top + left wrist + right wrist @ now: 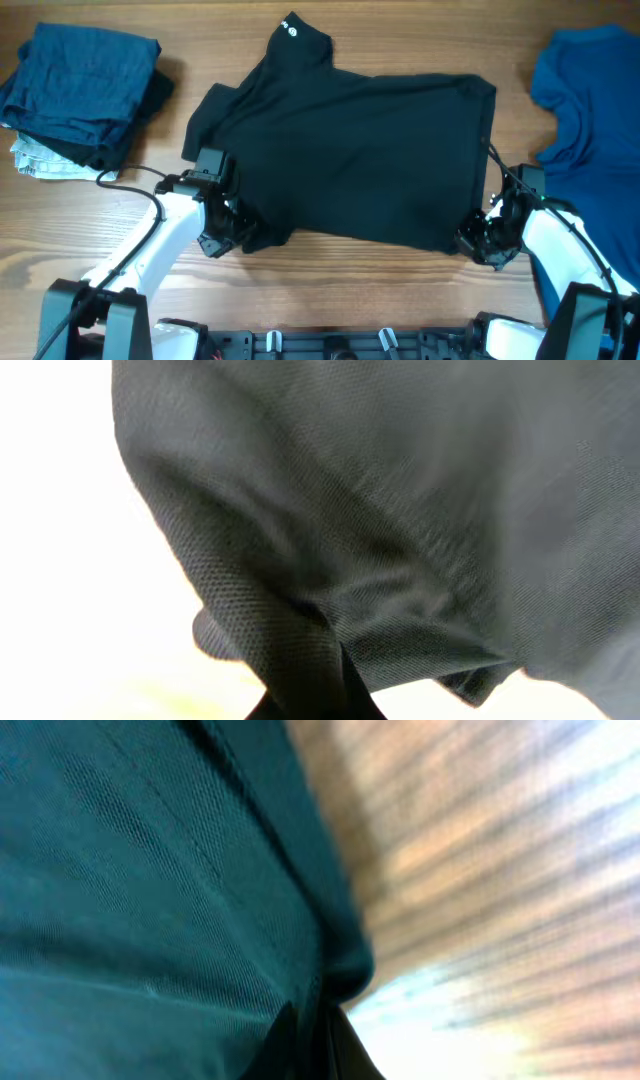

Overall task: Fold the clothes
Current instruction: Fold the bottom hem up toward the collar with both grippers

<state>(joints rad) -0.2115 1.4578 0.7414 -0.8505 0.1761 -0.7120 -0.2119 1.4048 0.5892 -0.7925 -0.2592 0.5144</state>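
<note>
Nearest the robot, the left gripper (226,232) is clamped tight on the near sleeve of the large, plain black shirt of soft knit fabric (360,160). The right gripper (480,238) is clamped in the same way on the near-right corner. The cloth is bunched at both grips.

Governing relation: the whole black shirt lies beyond the two grippers, spread toward the far side of the brown wooden table (330,290). The near side edge runs left to right between them. The garment's long axis, hem to collar (300,40), runs from right to left across the table. Neither arm is nearer, as each has its own end. Judgement: the next move calls for carrying the near side edge outward over the body toward the far side edge, both arms in step.

Views compared: the overhead view gives the layout but hides the fingertips under cloth. The left wrist view shows dark mesh pinched into a fold at the fingers. The right wrist view shows a like pinch (the cloth reads teal there, probably a camera cast, since the overhead view places this grip on the black shirt).

Farther off and well apart lie the folded navy pile of cloth (85,85) at far left and the royal-blue shirt (590,110) at the right edge.
</note>
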